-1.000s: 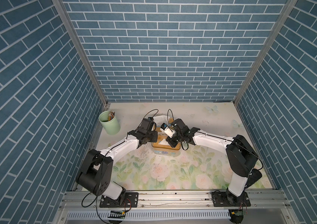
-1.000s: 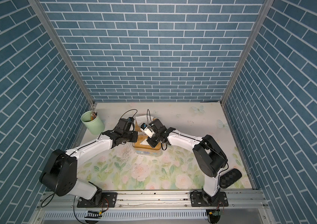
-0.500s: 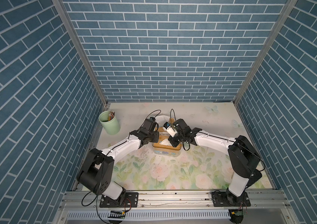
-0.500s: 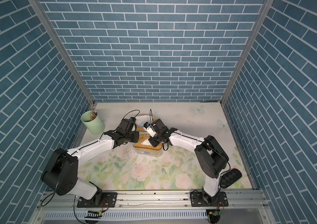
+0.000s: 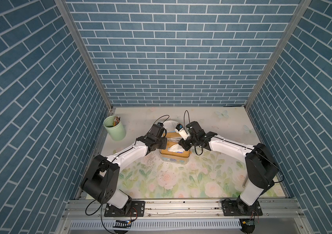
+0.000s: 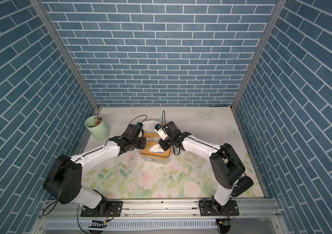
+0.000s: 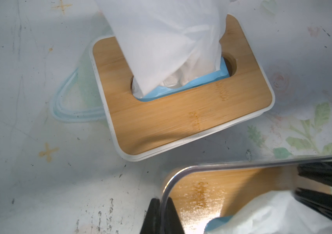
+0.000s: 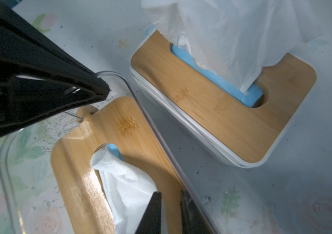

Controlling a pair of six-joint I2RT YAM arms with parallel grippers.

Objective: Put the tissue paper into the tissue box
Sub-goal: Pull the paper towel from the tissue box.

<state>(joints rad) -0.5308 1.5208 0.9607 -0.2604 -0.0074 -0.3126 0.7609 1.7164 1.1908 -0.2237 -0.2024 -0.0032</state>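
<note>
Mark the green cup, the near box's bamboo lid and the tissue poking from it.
green cup point(image 5: 118, 132): in a top view, outer wall.
bamboo lid point(image 5: 181, 155): in a top view, bare front strip.
tissue point(image 5: 174, 149): in a top view, crumpled middle.

Left arm, right arm: white shells, black joints. Left gripper, right gripper: black. Thin black cables at wrists. Black bolted base plates on rail.
</note>
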